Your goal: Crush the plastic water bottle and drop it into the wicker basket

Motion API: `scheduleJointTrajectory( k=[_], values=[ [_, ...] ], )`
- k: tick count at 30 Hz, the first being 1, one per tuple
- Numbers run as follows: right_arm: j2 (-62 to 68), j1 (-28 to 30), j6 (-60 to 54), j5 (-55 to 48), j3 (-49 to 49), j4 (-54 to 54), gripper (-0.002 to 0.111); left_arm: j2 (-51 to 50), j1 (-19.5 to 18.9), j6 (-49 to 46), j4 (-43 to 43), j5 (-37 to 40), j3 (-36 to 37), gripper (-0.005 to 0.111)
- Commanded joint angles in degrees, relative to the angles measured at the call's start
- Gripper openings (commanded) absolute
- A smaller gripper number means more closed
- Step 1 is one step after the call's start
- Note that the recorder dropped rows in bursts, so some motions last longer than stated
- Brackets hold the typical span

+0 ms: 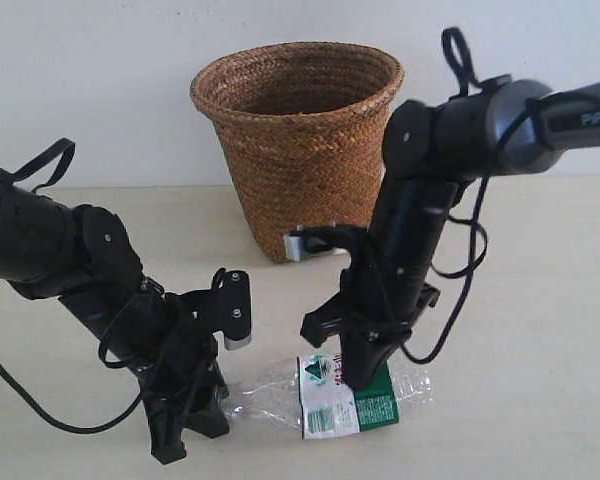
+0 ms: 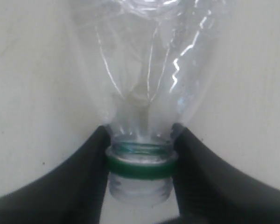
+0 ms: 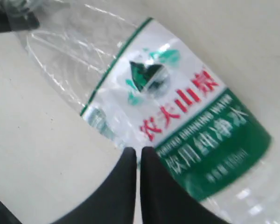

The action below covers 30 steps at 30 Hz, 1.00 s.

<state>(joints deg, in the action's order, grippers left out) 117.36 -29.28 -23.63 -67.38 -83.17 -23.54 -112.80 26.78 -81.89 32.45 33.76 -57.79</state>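
Note:
The plastic water bottle (image 1: 325,392) lies flattened on its side on the pale table, its green-and-white label facing up. My left gripper (image 1: 223,398) is shut on its neck. In the left wrist view the fingers (image 2: 84,179) clamp the threaded neck at its green ring (image 2: 140,169); no cap shows there, and the clear bottle (image 2: 149,70) stretches away from the gripper (image 2: 140,158). My right gripper (image 1: 358,376) points down onto the label. Its fingertips (image 3: 130,161) are together at the edge of the label (image 3: 186,112), the gripper (image 3: 138,155) shut. The wicker basket (image 1: 298,160) stands upright behind.
A white wall rises just behind the basket. Black cables loop off both arms (image 1: 460,290). The bulky left arm (image 1: 70,260) fills the table's left side, and the right arm (image 1: 450,130) leans in from the upper right, close to the basket's rim (image 1: 380,95).

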Motion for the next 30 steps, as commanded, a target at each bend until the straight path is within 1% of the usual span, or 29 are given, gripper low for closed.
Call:
scheduleJointTrajectory(
  k=[1, 6, 10, 14, 15, 18, 21, 24, 27, 30],
  values=[
    [-8.1, 0.7, -1.5, -0.8, 0.3, 2.0, 0.0, -1.6, -0.5, 0.9, -4.0, 0.4, 1.5, 0.004],
    [-15.8, 0.7, -2.2, -2.6, 0.3, 4.2, 0.0, -1.3, -0.5, 0.9, -3.5, 0.8, 1.1, 0.004],
    [-21.2, 1.6, -1.7, -2.6, 1.7, 11.0, 0.0, 1.2, -0.1, 0.7, -2.8, 1.7, 1.0, 0.004],
    [-25.7, 8.2, -0.4, -2.6, 4.2, 11.3, 0.0, 5.8, -0.1, -2.0, 0.2, 4.1, 1.0, 0.004],
    [-26.5, 11.4, 1.1, -2.6, 5.2, 11.0, 0.0, 7.4, -0.1, -2.8, 1.4, 4.9, 1.0, 0.004],
    [-27.8, 17.8, 2.3, -0.9, 8.1, 10.5, 0.0, 11.2, -0.1, -5.0, 3.4, 6.8, 0.6, 0.004],
    [-27.9, 22.0, 0.8, 1.4, 12.3, 10.5, 0.0, 14.6, -0.1, -5.4, 4.0, 9.4, -1.0, 0.004],
    [-28.0, 24.3, -1.4, 5.5, 16.6, 10.5, 0.0, 17.3, -0.1, -5.4, 4.1, 11.7, -3.7, 0.004],
    [-28.0, 24.7, -1.4, 10.2, 18.7, 10.4, 0.0, 18.4, -0.3, -4.0, 4.1, 11.9, -7.2, 0.004],
    [-27.5, 24.7, -1.4, 10.8, 18.9, 9.4, 0.0, 18.3, -0.5, -1.8, 3.9, 11.8, -11.8, 0.004]
  ],
)
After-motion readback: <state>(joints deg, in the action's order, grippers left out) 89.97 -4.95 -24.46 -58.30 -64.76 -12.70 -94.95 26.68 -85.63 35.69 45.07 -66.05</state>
